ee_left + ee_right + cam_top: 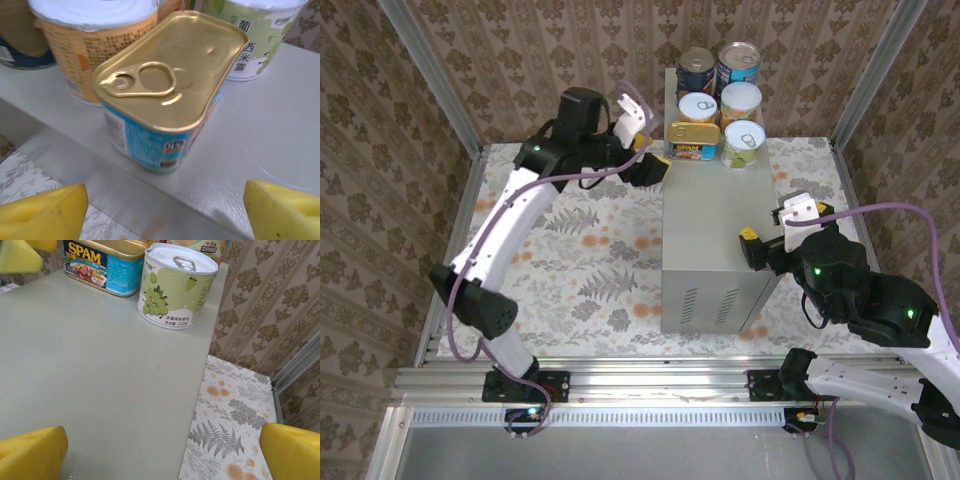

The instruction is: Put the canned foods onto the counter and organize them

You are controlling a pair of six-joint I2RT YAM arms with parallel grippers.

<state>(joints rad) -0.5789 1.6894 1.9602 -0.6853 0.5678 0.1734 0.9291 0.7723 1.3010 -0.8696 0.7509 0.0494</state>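
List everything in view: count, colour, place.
round cans: five; blue, dark, two orange and green labels; clustered at the counter's far end.
gold tin: one; gold lid, blue sides; left of the green can, at the counter's left edge.
counter: one; light grey; standing on the floor.
floor: one; pale floral; under the counter.
left hand: one; yellow fingertips, open; facing the gold tin.
right hand: one; yellow fingertips, open; at the counter's right edge.

Worktop point(710, 240) stands on the floor point(590, 250), right of centre. Tins sit on its far end, two abreast: rectangular tin point(693, 140) near-left, round can point(744, 143) just right, middle pair point(698, 107) behind, rear pair point(697, 70) at the far edge.
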